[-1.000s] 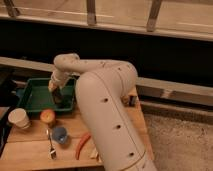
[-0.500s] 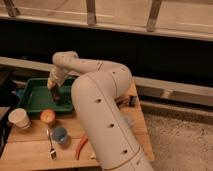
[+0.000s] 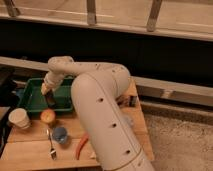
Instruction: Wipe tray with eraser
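Cream two-finger gripper point(image 3: 48, 93) is held above the shallow rectangular green plastic tray point(image 3: 32, 98), near its middle, jaws apparently clamped narrow on the small dark block eraser with tan top point(image 3: 50, 99). The eraser points down with its dark end on the tray floor, likely so that face does the rubbing. Wipe looks underway; the tray sits at the back-left of the wooden table point(image 3: 30, 150), with the small blue cup point(image 3: 60, 134) well apart.

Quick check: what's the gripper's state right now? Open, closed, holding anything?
Gripper: above the shallow rectangular green plastic tray, with the small dark eraser block at its tip; it is closed on the block.
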Robot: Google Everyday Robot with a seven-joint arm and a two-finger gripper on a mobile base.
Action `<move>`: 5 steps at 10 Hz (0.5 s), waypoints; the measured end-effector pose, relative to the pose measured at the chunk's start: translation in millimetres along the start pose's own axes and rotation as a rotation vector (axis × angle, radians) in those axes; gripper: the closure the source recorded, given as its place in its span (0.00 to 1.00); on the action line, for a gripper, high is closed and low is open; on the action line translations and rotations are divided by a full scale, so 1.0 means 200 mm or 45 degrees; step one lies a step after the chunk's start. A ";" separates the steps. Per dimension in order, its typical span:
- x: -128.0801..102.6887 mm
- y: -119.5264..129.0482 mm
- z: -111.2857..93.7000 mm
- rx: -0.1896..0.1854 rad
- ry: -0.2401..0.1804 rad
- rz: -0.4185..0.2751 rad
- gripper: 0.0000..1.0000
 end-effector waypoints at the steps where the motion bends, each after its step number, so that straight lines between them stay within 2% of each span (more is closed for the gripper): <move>1: 0.02 -0.04 -0.04 0.016 -0.001 0.013 0.94; 5: -0.04 -0.19 -0.10 0.087 -0.006 0.045 0.94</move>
